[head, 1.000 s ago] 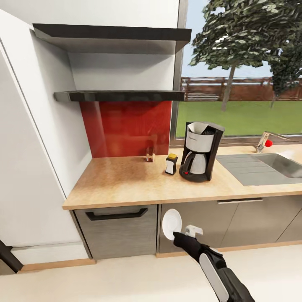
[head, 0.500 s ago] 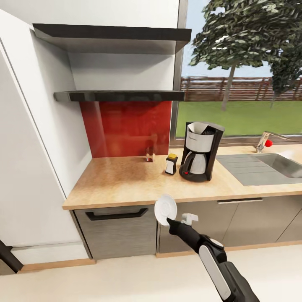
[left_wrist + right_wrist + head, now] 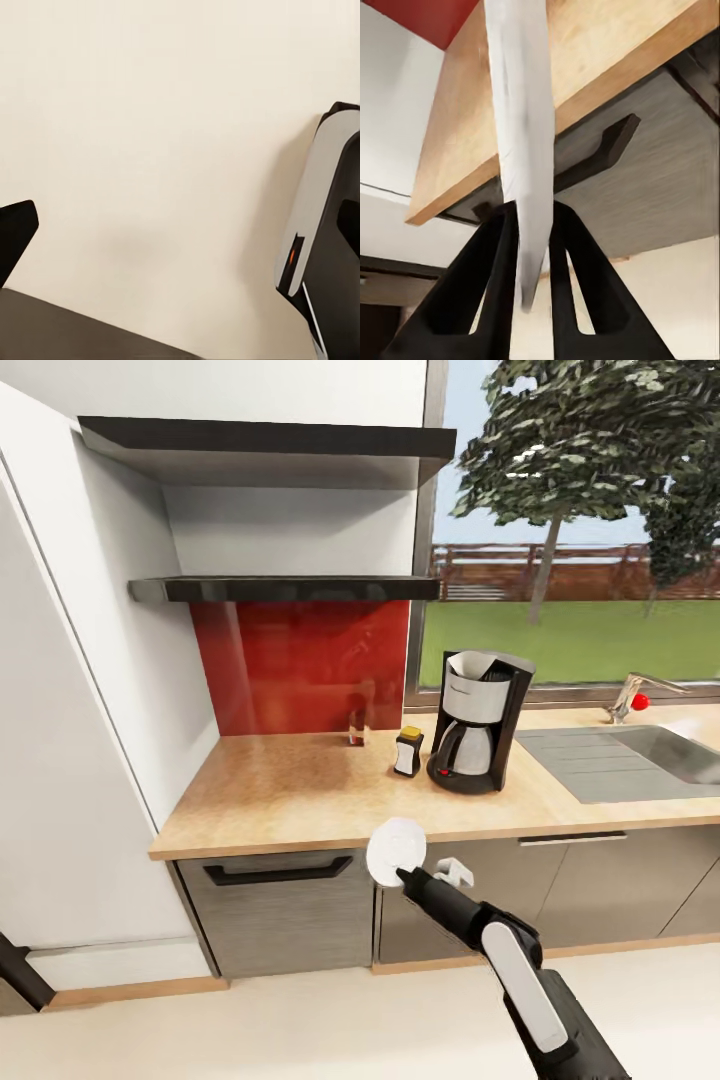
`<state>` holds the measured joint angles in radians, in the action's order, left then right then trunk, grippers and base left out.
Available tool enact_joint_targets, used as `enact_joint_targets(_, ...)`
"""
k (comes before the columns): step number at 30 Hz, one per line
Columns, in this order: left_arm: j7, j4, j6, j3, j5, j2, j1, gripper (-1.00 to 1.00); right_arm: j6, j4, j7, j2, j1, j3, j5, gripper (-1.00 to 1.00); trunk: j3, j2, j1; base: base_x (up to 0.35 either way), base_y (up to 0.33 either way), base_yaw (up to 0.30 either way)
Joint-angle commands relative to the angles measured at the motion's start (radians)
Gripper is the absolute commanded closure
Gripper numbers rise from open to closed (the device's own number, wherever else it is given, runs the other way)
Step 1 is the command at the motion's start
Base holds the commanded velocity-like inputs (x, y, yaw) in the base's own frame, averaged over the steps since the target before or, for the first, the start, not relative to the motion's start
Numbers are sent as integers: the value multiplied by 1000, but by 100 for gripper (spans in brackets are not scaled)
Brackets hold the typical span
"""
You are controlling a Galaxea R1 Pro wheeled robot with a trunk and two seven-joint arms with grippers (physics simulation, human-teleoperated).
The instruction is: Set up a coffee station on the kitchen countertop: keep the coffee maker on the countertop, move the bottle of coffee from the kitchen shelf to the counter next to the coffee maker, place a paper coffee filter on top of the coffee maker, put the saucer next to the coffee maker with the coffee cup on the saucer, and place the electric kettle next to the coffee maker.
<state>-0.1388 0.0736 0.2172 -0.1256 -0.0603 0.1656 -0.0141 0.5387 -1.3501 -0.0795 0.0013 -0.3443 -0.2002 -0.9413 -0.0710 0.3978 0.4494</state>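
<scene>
Two black fingers of the right gripper are pinched onto the rim of the white saucer, which the right wrist view shows edge-on as a thin pale blade rising between them. From the head view the same saucer shows its round face, held upright at the tip of the right gripper, just in front of the countertop edge and above the grey cabinet fronts. The wrist view also gives the top and front of that wooden edge and the dark drawer handle close behind the plate.

On the counter, the coffee maker stands upright near the window with a white paper filter sitting in its top and a silver carafe in its base. The bottle of coffee stands just beside it, toward the red backsplash. A steel sink lies on the maker's other side.

The left wrist view shows pale floor and part of the robot's body; whether the left fingers are open or closed cannot be told.
</scene>
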Motion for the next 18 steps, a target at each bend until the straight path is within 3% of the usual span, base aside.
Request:
enact_joint_targets(1, 1, -2, 4, -2, -7, 0, -1, -100, 4, -14, -40, 0, -5, 0, -40, 100, -2, 2, 1, 0, 0, 0)
enact_joint_targets(5, 1, -5, 4, -2, -8, 0, -1, -100, 8, -43, -112, 0, -13, 1, -118, 100, -2, 2, 1, 0, 0, 0)
enact_joint_targets(9, 1, -6, 4, -2, -9, -1, -1, -100, 8, -74, -169, 0, -32, 1, -145, 100, -2, 2, 1, 0, 0, 0)
enact_joint_targets(16, 1, -6, 4, -3, -10, -3, -1, -100, 8, -123, -334, 2, -116, 1, -157, 100, -2, 2, 1, 0, 0, 0)
enact_joint_targets(18, 1, -6, 2, -3, -10, -3, -1, -100, 9, -125, -383, 3, -139, 3, -211, 100, -2, 2, 1, 62, 0, 0)
